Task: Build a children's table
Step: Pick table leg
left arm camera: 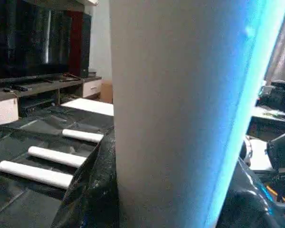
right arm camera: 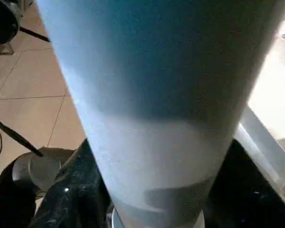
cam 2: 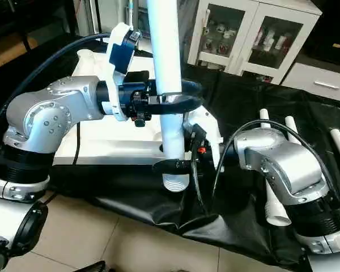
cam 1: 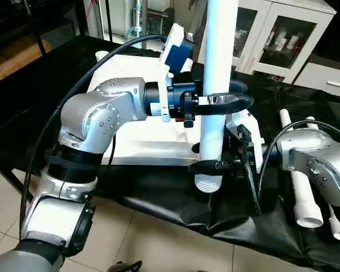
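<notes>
The upright long white tapered tube leg (cam 1: 218, 68) runs off the top edge of both eye views, so its upper end is unseen. The silver left forearm (cam 1: 110, 107) covers part of the white plastic square tabletop (cam 1: 141, 141). What stands behind the white cabinet's glass doors (cam 2: 272, 39) is too small to tell.

Head cameras look down; wrist cameras look at the leg (cam 1: 218, 85) from close by.

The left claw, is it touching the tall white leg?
Touching. In the left eye view the left claw wraps its black fingers tightly around the upright leg, with no gap.
</notes>
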Robot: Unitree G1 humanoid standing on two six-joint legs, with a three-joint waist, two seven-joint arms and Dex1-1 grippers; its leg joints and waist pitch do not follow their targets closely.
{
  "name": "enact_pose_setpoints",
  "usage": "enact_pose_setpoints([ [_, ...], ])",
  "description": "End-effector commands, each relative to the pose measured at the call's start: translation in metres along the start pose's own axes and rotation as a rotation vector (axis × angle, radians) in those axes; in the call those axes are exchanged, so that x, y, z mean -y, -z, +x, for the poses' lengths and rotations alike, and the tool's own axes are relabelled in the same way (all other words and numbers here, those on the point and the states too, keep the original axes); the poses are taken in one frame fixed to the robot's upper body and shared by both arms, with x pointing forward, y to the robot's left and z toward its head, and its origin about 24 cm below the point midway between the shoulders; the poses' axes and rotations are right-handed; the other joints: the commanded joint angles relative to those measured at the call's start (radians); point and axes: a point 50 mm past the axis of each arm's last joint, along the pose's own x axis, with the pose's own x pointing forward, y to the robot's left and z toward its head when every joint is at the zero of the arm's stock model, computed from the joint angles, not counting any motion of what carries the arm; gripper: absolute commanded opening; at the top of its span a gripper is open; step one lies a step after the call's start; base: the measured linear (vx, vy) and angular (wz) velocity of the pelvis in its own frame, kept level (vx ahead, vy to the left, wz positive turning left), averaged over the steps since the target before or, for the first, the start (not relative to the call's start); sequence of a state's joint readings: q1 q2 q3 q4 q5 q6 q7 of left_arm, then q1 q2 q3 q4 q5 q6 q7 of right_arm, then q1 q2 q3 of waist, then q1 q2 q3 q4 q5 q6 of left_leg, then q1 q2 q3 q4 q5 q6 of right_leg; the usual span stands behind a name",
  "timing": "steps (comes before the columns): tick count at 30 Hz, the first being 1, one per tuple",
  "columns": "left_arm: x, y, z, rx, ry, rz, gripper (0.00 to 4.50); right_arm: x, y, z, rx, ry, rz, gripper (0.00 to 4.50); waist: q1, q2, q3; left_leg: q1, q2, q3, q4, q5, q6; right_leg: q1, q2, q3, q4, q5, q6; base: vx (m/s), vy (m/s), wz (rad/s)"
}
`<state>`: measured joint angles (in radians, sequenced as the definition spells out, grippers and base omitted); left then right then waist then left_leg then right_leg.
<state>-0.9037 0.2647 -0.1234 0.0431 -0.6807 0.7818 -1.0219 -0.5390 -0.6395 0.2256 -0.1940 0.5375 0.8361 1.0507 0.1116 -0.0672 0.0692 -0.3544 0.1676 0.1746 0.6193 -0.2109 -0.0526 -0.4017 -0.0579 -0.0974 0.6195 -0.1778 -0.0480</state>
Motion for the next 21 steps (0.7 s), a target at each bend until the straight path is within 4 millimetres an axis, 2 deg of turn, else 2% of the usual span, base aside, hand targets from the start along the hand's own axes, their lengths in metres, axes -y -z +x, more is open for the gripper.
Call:
enact_pose_setpoints([
  [1, 0.007, -0.002, 0.006, -0.014, 0.047, 0.019, 1.77, 0.0, 0.001, -0.002, -0.008, 0.017, -0.013, 2.23, 0.0, 0.009, -0.08, 0.004, 0.07, -0.025, -0.065, -0.043, 0.015, 0.071, -0.103, 0.072, -0.065, -0.149, -0.173, 0.0, 0.0, 0.0],
  [6, 0.008, -0.003, 0.006, -0.012, 0.046, 0.02, 1.77, -0.002, 0.002, 0.001, -0.006, 0.01, -0.007, 1.95, 0.001, 0.009, -0.078, 0.003, 0.07, -0.025, -0.065, -0.052, 0.011, 0.071, -0.104, 0.072, -0.068, -0.174, -0.164, 0.0, 0.0, 0.0],
  [11, 0.006, -0.003, 0.005, -0.013, 0.02, 0.03, 1.77, -0.002, 0.003, 0.003, 0.008, 0.014, 0.001, 1.92, 0.001, 0.01, -0.079, 0.002, 0.069, -0.026, -0.065, -0.052, 0.008, 0.071, -0.103, 0.071, -0.067, -0.173, -0.159, 0.0, 0.0, 0.0],
  [12, 0.006, -0.003, 0.005, -0.009, 0.019, 0.007, 2.33, -0.002, 0.003, 0.003, 0.011, 0.017, 0.002, 1.91, 0.002, 0.013, -0.078, 0.002, 0.068, -0.027, -0.065, -0.054, 0.008, 0.071, -0.103, 0.071, -0.068, -0.176, -0.159, 0.0, 0.0, 0.0],
  [13, 0.006, -0.005, 0.004, -0.001, 0.03, -0.009, 2.47, -0.002, 0.003, 0.003, 0.016, 0.022, 0.003, 1.91, 0.002, 0.015, -0.079, 0.002, 0.068, -0.026, -0.064, -0.056, 0.007, 0.071, -0.103, 0.071, -0.067, -0.174, -0.161, 0.0, 0.0, 0.0],
  [16, 0.008, -0.007, 0.002, 0.02, 0.059, -0.031, 2.53, -0.002, 0.003, 0.004, 0.027, 0.03, 0.005, 1.91, 0.003, 0.014, -0.079, 0.003, 0.067, -0.026, -0.064, -0.062, 0.002, 0.071, -0.103, 0.071, -0.068, -0.176, -0.165, 0.0, 0.0, 0.0],
  [17, 0.007, -0.008, 0.0, 0.029, 0.055, -0.034, 2.73, -0.002, 0.003, 0.004, 0.031, 0.034, 0.006, 1.9, 0.004, 0.02, -0.079, 0.003, 0.067, -0.027, -0.064, -0.06, 0.001, 0.072, -0.102, 0.07, -0.066, -0.169, -0.168, 0.0, 0.0, 0.0],
  [20, 0.003, -0.01, -0.004, 0.063, 0.031, -0.042, 2.9, -0.001, 0.004, 0.002, 0.045, 0.054, 0.011, 1.89, 0.002, 0.02, -0.079, 0.004, 0.068, -0.027, -0.065, -0.072, -0.003, 0.071, -0.102, 0.07, -0.07, -0.173, -0.169, 0.0, 0.0, 0.0],
  [21, 0.002, -0.01, -0.005, 0.069, 0.026, -0.041, 3.04, -0.001, 0.004, 0.002, 0.049, 0.06, 0.013, 1.89, 0.003, 0.024, -0.079, 0.004, 0.068, -0.028, -0.066, -0.081, -0.006, 0.072, -0.102, 0.07, -0.07, -0.17, -0.171, 0.0, 0.0, 0.0],
])
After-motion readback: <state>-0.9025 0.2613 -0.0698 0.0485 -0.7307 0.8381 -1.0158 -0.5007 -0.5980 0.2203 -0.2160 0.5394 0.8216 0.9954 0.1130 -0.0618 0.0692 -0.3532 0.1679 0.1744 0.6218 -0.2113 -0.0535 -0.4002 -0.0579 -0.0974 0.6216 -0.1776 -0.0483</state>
